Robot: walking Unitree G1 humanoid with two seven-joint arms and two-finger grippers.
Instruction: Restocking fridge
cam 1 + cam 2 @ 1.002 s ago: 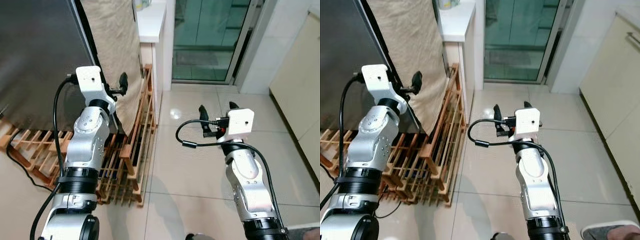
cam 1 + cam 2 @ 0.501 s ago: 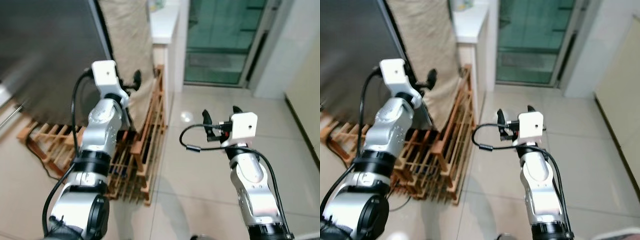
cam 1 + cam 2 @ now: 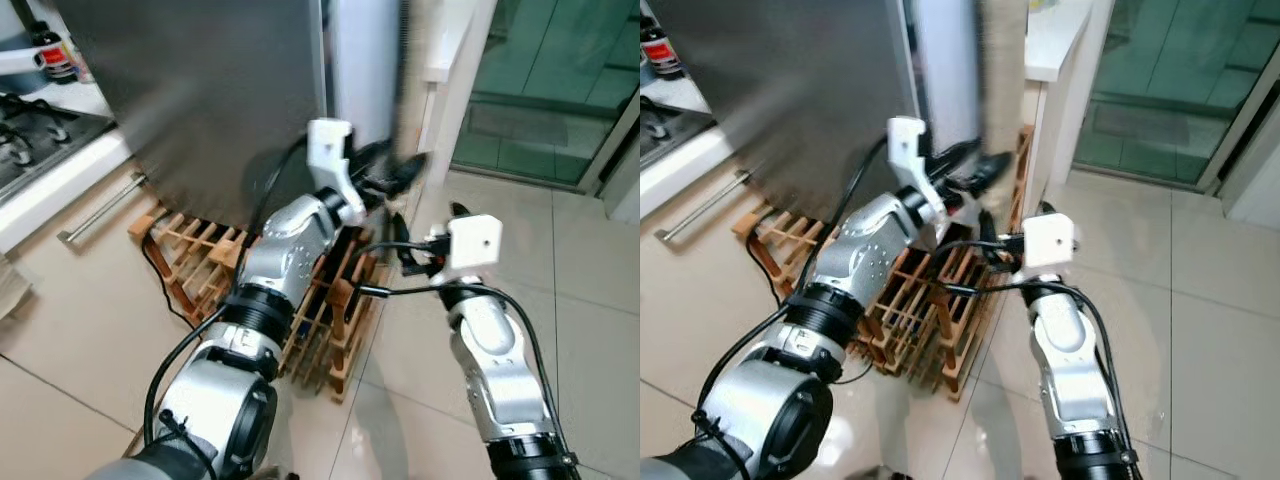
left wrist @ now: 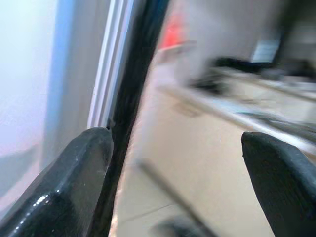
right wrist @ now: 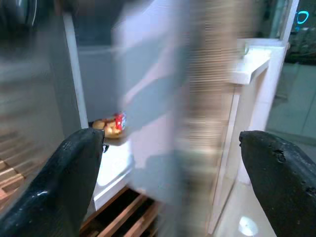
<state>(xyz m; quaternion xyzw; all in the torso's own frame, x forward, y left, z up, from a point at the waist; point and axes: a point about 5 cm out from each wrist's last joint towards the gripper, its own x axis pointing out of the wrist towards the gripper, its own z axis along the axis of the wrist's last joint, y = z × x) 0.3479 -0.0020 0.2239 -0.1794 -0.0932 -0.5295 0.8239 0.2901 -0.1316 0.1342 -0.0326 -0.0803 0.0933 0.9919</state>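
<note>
The left tool (image 3: 395, 178), fingers spread, is held at the fridge door (image 3: 215, 95) edge above the wooden rack (image 3: 320, 310); the right tool (image 3: 425, 245), likewise spread, is raised nearby.

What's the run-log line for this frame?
phase: opening fridge | left gripper: open, at fridge door edge | right gripper: open, empty | wooden rack: on floor

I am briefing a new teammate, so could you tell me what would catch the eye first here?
The big grey fridge side stands out, with the left gripper at the door edge, fingers apart. Below it lies a wooden rack on the tiled floor, and the right gripper hovers open beside it.
</note>
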